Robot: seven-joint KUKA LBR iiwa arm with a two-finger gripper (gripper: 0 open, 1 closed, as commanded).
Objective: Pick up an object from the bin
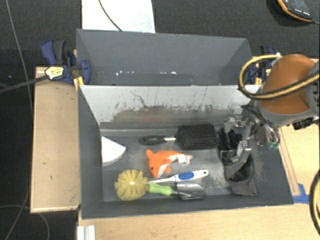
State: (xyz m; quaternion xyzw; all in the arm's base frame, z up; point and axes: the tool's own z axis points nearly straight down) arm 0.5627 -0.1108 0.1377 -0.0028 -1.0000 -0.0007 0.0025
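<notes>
The gripper (236, 159) is hanging low at the right end of the bin (165, 104), just right of the bristle head of a black hairbrush (197, 136). Right of that hairbrush and nearer the front wall, a dark, limp-looking thing (243, 181) is lying on the floor directly under the claw. I cannot tell how far the claw is standing open, and nothing is showing in its grasp.

The dark thing is blending into the shadow round it, so its edges are hard to judge. A grip closing on a thin fold would probably be slipping off as the arm lifts. The hairbrush head is sitting so close that a small drift toward it could be nudging or snagging the bristles. A drift away from it could be scraping the side wall.

Left of the hairbrush head and toward the front, an orange toy (162, 161), a white-and-blue toothbrush (186, 176) and a yellow round scrubber (131, 184) are lying well apart from the claw, and are unlikely to be getting in the way.
</notes>
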